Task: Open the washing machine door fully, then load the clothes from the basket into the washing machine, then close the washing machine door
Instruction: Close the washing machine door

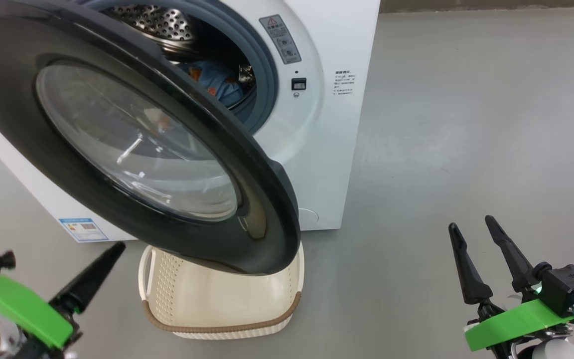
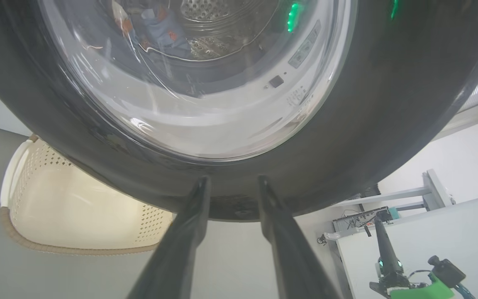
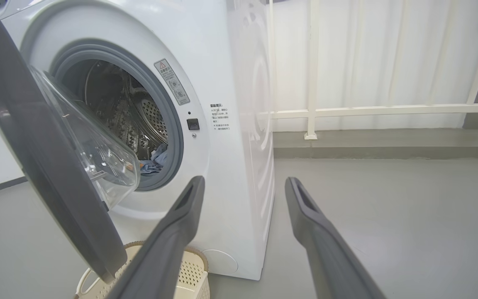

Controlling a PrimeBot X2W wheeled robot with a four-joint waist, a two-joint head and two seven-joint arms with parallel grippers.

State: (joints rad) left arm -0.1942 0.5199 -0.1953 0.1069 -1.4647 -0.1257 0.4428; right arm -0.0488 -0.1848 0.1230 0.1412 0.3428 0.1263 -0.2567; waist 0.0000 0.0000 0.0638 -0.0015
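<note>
Washing machine door (image 1: 132,144): part-way open, swung out from the front of the washing machine (image 1: 327,149). Its black rim hangs over the basket (image 1: 217,326), and the glass bowl bulges toward the opening.

Clothes (image 1: 222,87): blue fabric with orange print, lying low in the steel drum (image 1: 160,22), just behind the grey gasket (image 1: 267,75).

Basket: on the floor (image 1: 466,124) at the foot of the machine, directly under the door's lower edge, brown rim toward the robot.

Left gripper (image 2: 232,182): fingers apart with nothing between them, tips right up at the door's black outer rim. I cannot tell whether they touch it.

Right gripper (image 1: 470,223): low on the robot's right, well apart from the machine, over bare floor. Fingers spread wide and holding nothing, pointing toward the machine's front corner.
</note>
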